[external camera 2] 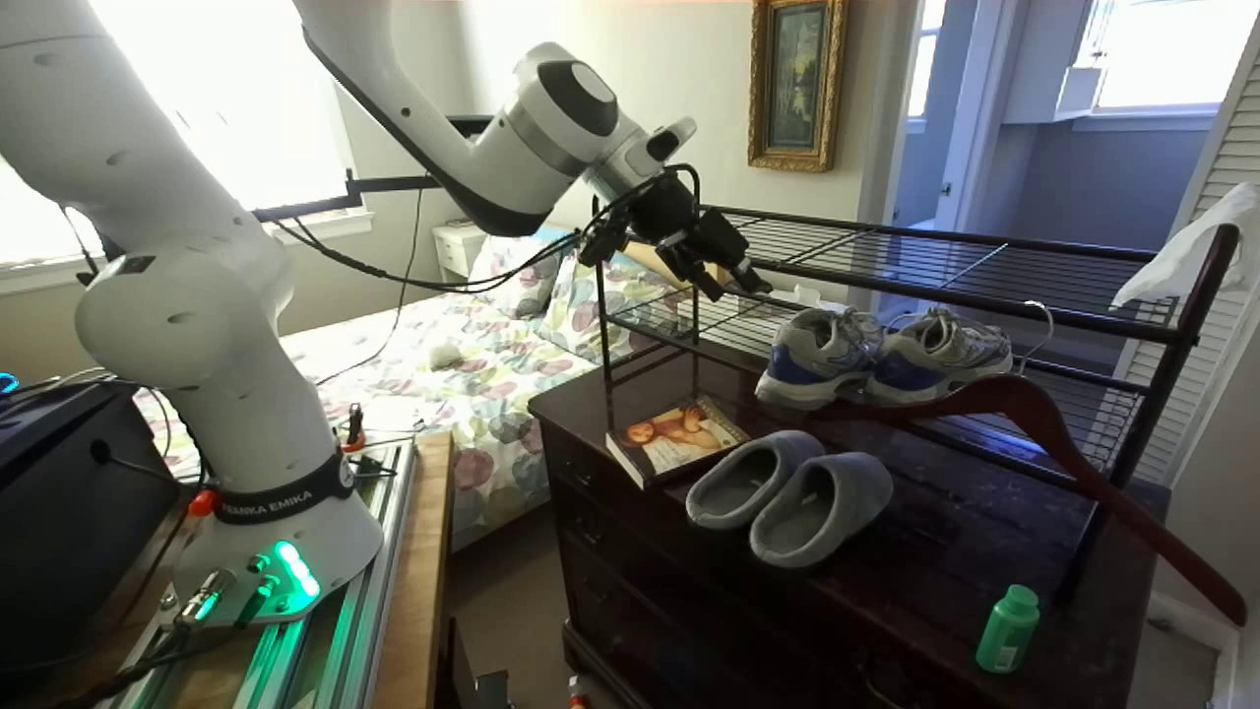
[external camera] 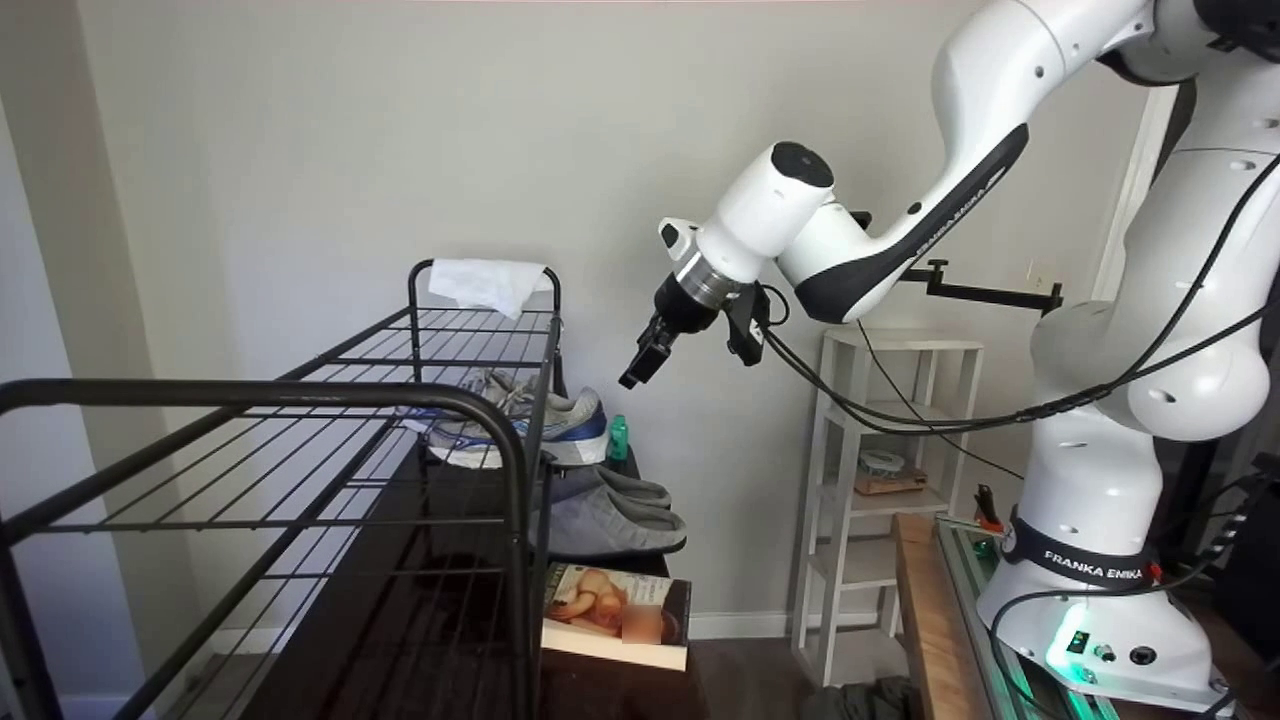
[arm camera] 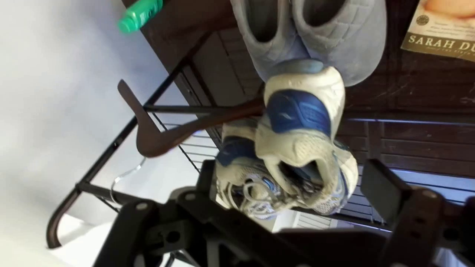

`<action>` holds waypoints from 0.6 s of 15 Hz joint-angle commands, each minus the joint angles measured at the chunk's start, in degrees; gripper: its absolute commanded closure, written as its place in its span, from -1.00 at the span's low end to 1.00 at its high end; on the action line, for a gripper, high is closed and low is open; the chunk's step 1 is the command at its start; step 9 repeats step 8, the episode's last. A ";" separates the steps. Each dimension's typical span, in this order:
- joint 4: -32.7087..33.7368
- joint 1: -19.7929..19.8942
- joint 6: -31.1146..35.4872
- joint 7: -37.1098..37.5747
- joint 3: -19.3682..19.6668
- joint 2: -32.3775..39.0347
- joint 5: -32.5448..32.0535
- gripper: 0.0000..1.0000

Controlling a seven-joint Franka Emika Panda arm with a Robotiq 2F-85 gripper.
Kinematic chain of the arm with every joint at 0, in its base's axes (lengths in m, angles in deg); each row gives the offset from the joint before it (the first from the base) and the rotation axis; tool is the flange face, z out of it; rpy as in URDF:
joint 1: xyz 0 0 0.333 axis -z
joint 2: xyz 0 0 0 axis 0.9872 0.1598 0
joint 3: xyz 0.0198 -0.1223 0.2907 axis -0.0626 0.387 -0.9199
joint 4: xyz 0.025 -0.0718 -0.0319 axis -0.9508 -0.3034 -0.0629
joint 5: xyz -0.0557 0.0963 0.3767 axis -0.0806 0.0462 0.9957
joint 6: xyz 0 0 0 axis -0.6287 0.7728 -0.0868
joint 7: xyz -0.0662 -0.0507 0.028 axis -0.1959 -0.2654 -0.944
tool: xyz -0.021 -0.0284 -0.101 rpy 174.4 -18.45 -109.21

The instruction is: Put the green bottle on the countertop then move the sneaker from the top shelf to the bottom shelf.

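My black two-fingered pincer has its fingers well apart, gripping nothing. Nearest it: a low grey-and-white mesh sneaker with a blue heel, its mate beside it, both on a black wire lower shelf, heels outward, presumably so a collar can be pinched from my side. Probably the nearer is the task's; I cannot confirm. A curved red-brown wooden hanger reaches toward the heels; pinned beneath or not, unclear. Above runs the black wire top shelf, a white cloth draped over one end. In front and below, two grey quilted slippers gape; contents: none seen. Farther off, the small pale-green plastic bottle stands upright on the dark wooden dresser top, seemingly capped, contents hidden. Judgement: both placements look done.
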 commanded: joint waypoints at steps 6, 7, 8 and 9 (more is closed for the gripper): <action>-8.05 -2.02 2.94 -30.46 15.71 -2.87 30.47 -1.00; -8.46 -3.20 2.32 -32.36 17.38 -3.50 32.36 -1.00; -8.84 -3.77 2.05 -32.81 18.02 -4.10 32.97 -1.00; -8.84 -3.77 2.05 -32.81 18.02 -4.10 32.97 -1.00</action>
